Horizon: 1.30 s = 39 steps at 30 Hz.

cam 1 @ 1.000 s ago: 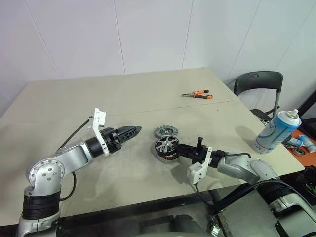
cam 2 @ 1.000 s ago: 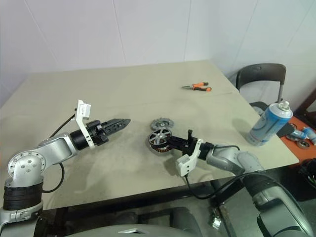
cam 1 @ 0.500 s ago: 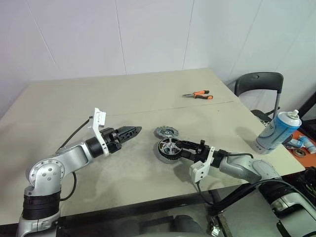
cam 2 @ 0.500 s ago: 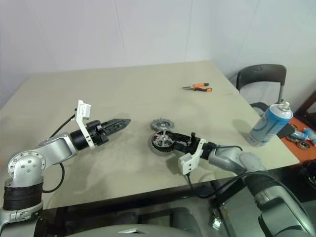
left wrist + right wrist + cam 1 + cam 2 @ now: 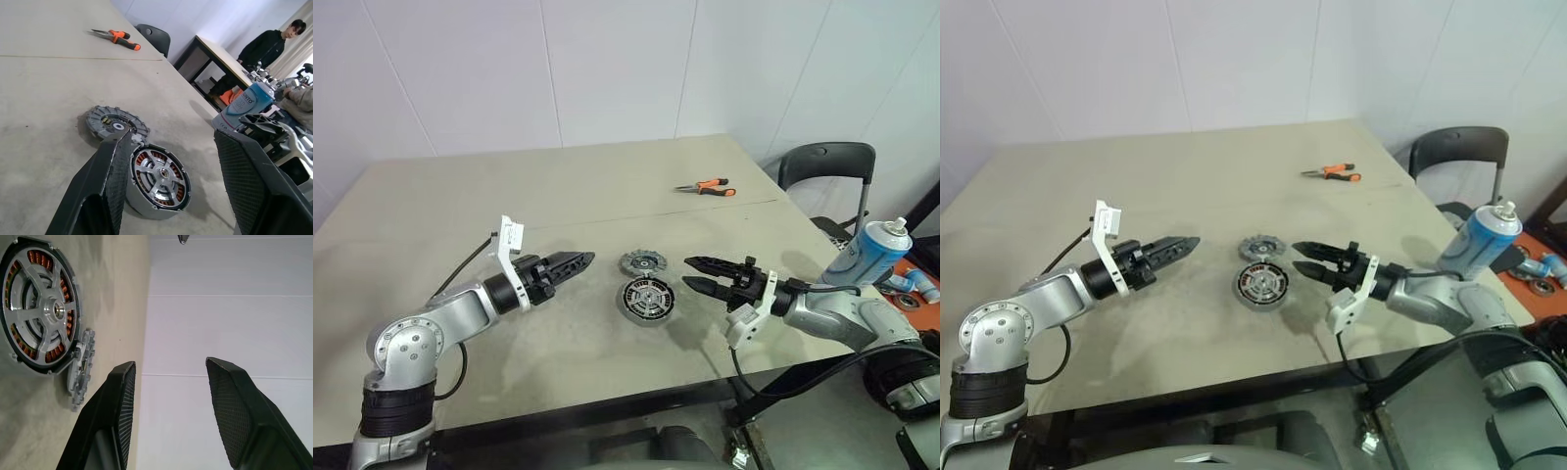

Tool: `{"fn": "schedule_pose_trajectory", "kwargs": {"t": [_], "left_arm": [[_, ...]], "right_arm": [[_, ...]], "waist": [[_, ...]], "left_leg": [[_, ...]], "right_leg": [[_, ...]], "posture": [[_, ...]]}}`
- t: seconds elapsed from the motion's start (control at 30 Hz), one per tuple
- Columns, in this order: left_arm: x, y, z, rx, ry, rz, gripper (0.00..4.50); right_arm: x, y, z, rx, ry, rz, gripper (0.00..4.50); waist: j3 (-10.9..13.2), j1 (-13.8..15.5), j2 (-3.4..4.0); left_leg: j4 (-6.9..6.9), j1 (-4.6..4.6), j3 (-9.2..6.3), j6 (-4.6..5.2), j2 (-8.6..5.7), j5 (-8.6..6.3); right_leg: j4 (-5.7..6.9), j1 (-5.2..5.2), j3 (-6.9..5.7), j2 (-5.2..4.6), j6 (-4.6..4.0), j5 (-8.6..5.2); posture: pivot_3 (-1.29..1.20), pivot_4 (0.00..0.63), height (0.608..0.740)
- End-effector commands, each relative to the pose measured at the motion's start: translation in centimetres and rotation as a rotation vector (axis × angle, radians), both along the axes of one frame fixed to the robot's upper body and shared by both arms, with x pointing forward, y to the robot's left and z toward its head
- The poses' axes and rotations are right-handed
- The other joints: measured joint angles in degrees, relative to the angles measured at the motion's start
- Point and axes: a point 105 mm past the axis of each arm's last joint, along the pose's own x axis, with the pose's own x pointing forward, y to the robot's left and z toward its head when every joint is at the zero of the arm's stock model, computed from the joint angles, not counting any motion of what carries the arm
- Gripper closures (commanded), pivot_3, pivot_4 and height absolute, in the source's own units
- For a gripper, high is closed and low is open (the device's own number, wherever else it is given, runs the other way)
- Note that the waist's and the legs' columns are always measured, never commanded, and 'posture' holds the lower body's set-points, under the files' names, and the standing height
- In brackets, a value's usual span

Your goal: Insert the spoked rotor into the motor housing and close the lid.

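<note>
Between your two grippers sits the housing [image 5: 647, 299], flat on the table [image 5: 460, 196], rotor [image 5: 41, 308] already seated inside, spokes over the copper windings, so step one looks done. Your right gripper [image 5: 697, 273] hangs just beside it, fingers spread, holding nothing, aimed level at it. Lid [image 5: 642, 261] lies just behind the housing, touching its rim, within reach for closing. Left gripper [image 5: 576, 260] hovers on the other side, fingers apart, empty, probably ready to steady.

We count one round silver motor housing [image 5: 647, 300] with copper windings, holding one spoked rotor [image 5: 44, 308]; one ribbed grey metal lid [image 5: 642, 261]; one orange-handled pair of pliers [image 5: 705, 187]; one blue spray can [image 5: 864, 261]; one black chair [image 5: 829, 168].
</note>
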Motion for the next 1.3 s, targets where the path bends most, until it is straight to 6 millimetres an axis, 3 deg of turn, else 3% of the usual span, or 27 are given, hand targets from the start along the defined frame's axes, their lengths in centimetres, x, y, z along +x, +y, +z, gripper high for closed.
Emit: {"fn": "schedule_pose_trajectory", "kwargs": {"t": [0.03, 0.13, 0.23, 0.3, 0.47, 0.5, 0.7, 0.87, 1.03, 1.3], "left_arm": [[-0.1, -0.1, 0.9, -0.012, -0.047, -0.005, 1.62], [0.1, 0.5, 1.0, -0.004, -0.052, 0.011, 1.62], [0.1, 1.1, 0.9, 0.017, -0.042, 0.014, 1.62], [-0.4, 1.4, 0.7, 0.039, -0.033, -0.003, 1.62], [-0.6, 2.3, 0.5, 0.063, -0.025, -0.003, 1.62], [-0.6, 2.4, 0.6, 0.062, -0.026, -0.002, 1.62], [-0.6, 1.8, 0.8, 0.05, -0.036, -0.006, 1.62], [-0.6, 1.9, 0.8, 0.044, -0.035, 0.001, 1.62], [-0.7, 1.5, 0.7, 0.038, -0.037, -0.001, 1.62], [-0.6, 1.1, 0.7, 0.035, -0.038, 0.0, 1.62]], "right_arm": [[3.6, -0.5, 1.0, 0.173, 0.244, -0.233, 2.12], [4.6, 2.3, 2.6, 0.54, 0.703, -0.296, 2.12], [2.9, 4.8, 4.0, 0.655, 0.998, -0.206, 2.29], [1.4, 5.7, 5.0, 0.691, 1.166, -0.116, 2.72], [-0.7, 6.9, 5.8, 0.657, 1.527, -0.047, 4.42], [-0.9, 7.1, 6.0, 0.658, 1.556, -0.03, 4.42], [-0.8, 7.3, 2.6, 0.541, 1.533, -0.117, 4.46], [-0.6, 7.3, 2.1, 0.578, 1.613, -0.12, 4.46], [0.4, 8.0, 0.5, 0.623, 1.586, -0.17, 4.46], [0.0, 7.4, -5.9, 0.585, 1.629, -0.363, 4.46]], "waist": [[0.03, -0.37, -0.11], [0.1, -1.07, -0.14], [0.15, -1.01, 0.0], [0.16, -0.64, 0.01], [0.2, 0.2, 0.05], [0.2, 0.31, 0.05], [0.21, 0.27, 0.06], [0.23, 0.21, 0.05], [0.24, 0.12, 0.06], [0.24, 0.19, 0.07]], "left_leg": [[0.0, 0.03, 0.01, 0.0, 0.0, 0.0], [0.0, 0.15, -0.07, 0.01, 0.12, 0.0], [0.0, 0.06, -0.2, 0.01, 0.16, 0.0], [-0.01, -0.09, -0.32, 0.01, 0.17, 0.0], [-0.03, -0.14, -0.24, 0.02, 0.13, -0.01], [-0.03, -0.14, -0.22, 0.02, 0.13, -0.01], [-0.07, -0.2, -0.19, 0.02, 0.13, -0.02], [-0.09, -0.24, -0.16, 0.02, 0.13, -0.02], [-0.08, -0.2, -0.16, 0.02, 0.14, -0.02], [-0.13, -0.27, -0.14, 0.02, 0.1, -0.03]], "right_leg": [[0.0, 0.02, 0.01, 0.0, 0.0, 0.0], [0.06, 0.16, -0.04, 0.03, -0.01, 0.01], [0.12, 0.05, -0.17, 0.02, 0.0, 0.02], [0.09, -0.08, -0.34, 0.02, 0.01, 0.02], [-0.03, -0.11, -0.39, -0.04, 0.0, 0.0], [-0.04, -0.11, -0.39, -0.04, 0.0, 0.0], [-0.08, -0.18, -0.39, -0.03, 0.22, -0.13], [-0.07, -0.24, -0.37, -0.02, 0.19, -0.1], [-0.05, -0.23, -0.37, 0.0, 0.21, -0.12], [-0.09, -0.27, -0.36, -0.04, 0.07, -0.03]], "posture": [[0.0, 0.0, 0.74], [0.0, 0.0, 0.74], [0.0, 0.0, 0.74], [0.0, 0.0, 0.74], [0.0, 0.0, 0.74], [0.0, 0.0, 0.74], [0.0, 0.0, 0.74], [0.0, 0.0, 0.74], [0.0, 0.0, 0.74], [0.0, 0.0, 0.74]]}}
